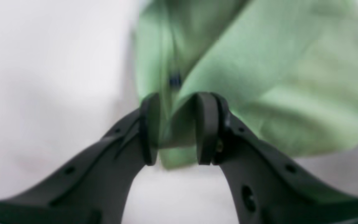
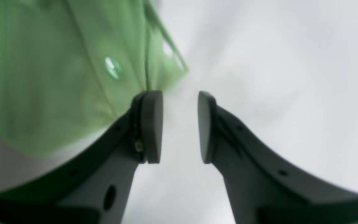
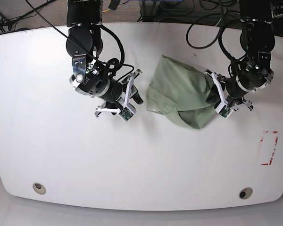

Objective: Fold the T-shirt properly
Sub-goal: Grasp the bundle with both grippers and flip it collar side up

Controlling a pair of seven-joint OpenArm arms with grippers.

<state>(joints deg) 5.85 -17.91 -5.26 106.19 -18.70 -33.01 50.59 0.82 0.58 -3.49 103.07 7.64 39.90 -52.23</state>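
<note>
**A:** What would I find, moving left to right across the white table [image 3: 47, 155]?

**B:** First, on the left of the overhead view, the robot's right gripper [image 3: 134, 87]. It sits just beside the left edge of the T-shirt [image 3: 179, 92]. Its own camera shows the two dark pads parted with only bare table between them. The green cloth lies beside and behind one pad; whether it brushes that pad I cannot tell. Nothing is gripped.

**A:** And the shirt itself?

**B:** It hangs from the left gripper over the middle of the table, toward the far side, bunched and rumpled rather than spread flat. One flap reaches over toward the right.

**A:** Then the other arm?

**B:** On the right, the left gripper [image 3: 212, 92] has a fold of the shirt's edge pinched between its pads. Its camera shows cloth filling the gap, with a tiny dark blue tag [image 1: 175, 81] just beyond the pads.

**A:** Which step is this?

**B:** I judge it an early one: the garment is not yet laid flat, and only one side is held. The next move likely calls for the empty gripper to close on the near left edge so both arms can spread the cloth evenly.
</note>
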